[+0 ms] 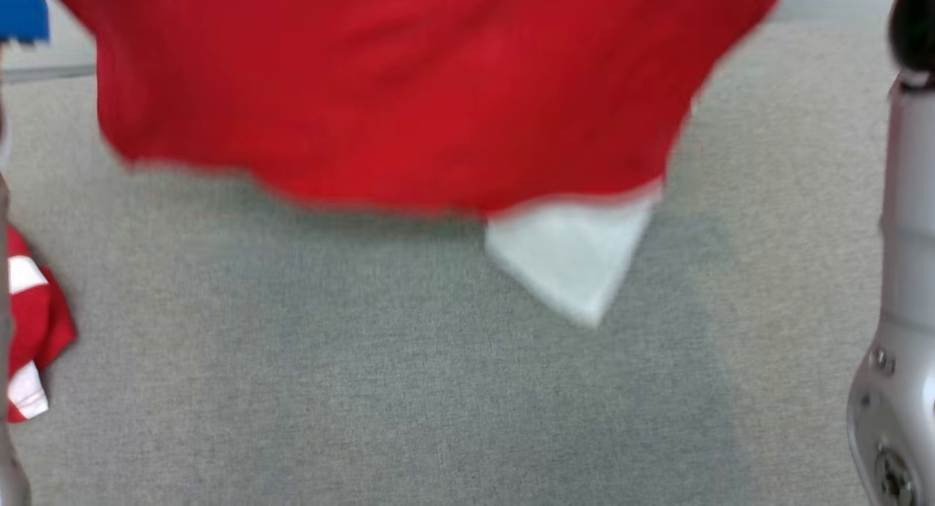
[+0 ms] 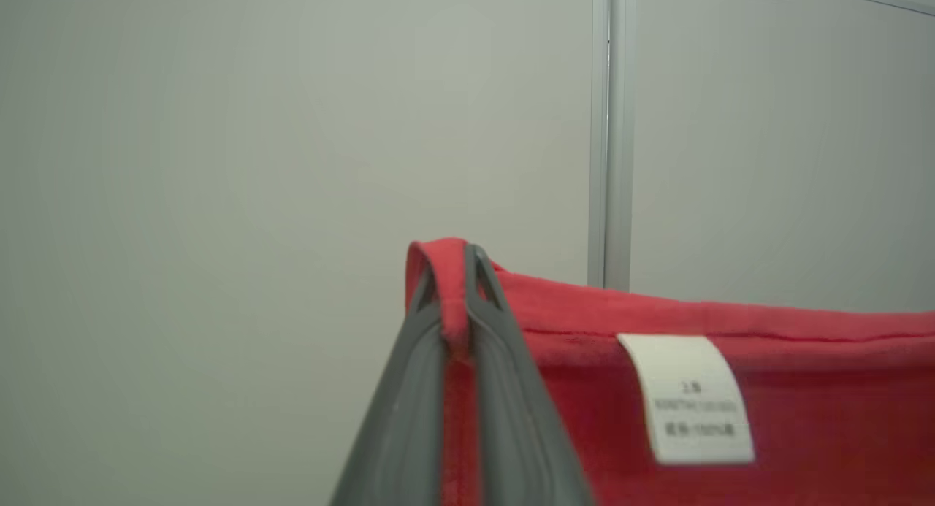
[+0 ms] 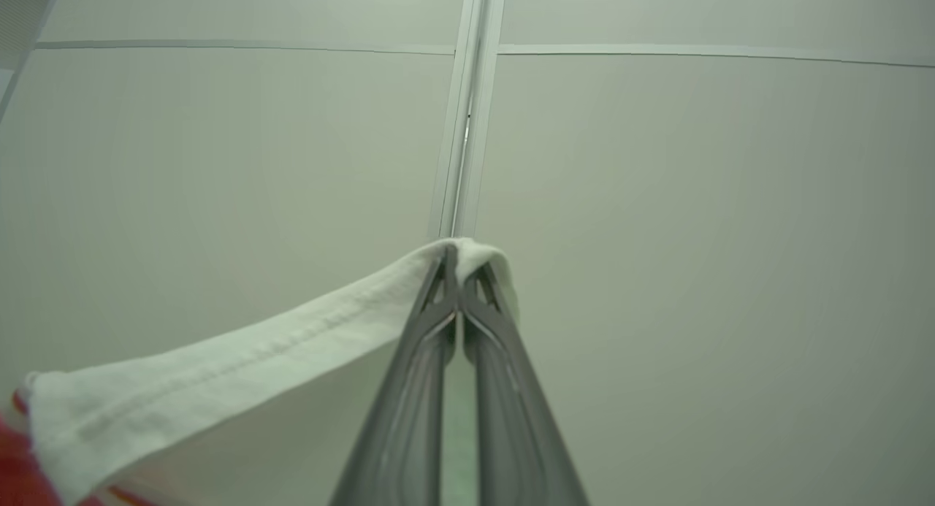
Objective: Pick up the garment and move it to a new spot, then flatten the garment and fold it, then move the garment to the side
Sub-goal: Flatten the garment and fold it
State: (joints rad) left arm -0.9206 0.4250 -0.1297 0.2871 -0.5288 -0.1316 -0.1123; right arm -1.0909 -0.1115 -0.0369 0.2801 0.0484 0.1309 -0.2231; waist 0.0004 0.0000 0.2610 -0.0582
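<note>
- Left pincer: its two dark fingers are pressed together on the folded top edge of the red garment. A loop of red hem pokes up between and over the fingertips.
- Right pincer: its fingers are likewise shut, pinching a white stitched band of the same garment. The band wraps over the tips and trails off toward the lower left of the right wrist view, where a little red cloth shows in the corner.
- Both pincers point toward a pale wall panel. A vertical metal strip runs down the wall beyond the fingertips.
- From the left pincer, the red hem stretches taut away to the right of the left wrist view. A white care label is sewn just under the hem; its print is too blurred to read.
- In the head view the garment hangs spread out above the grey table, clear of it and blurred. A white corner dangles below its lower red edge.
- Right forearm: pale silver, standing upright along the right edge of the head view.
- A second red-and-white cloth lies bunched on the table at the far left edge, well apart from the held garment.
- A blue object sits at the top left corner, too cropped to identify.
</note>
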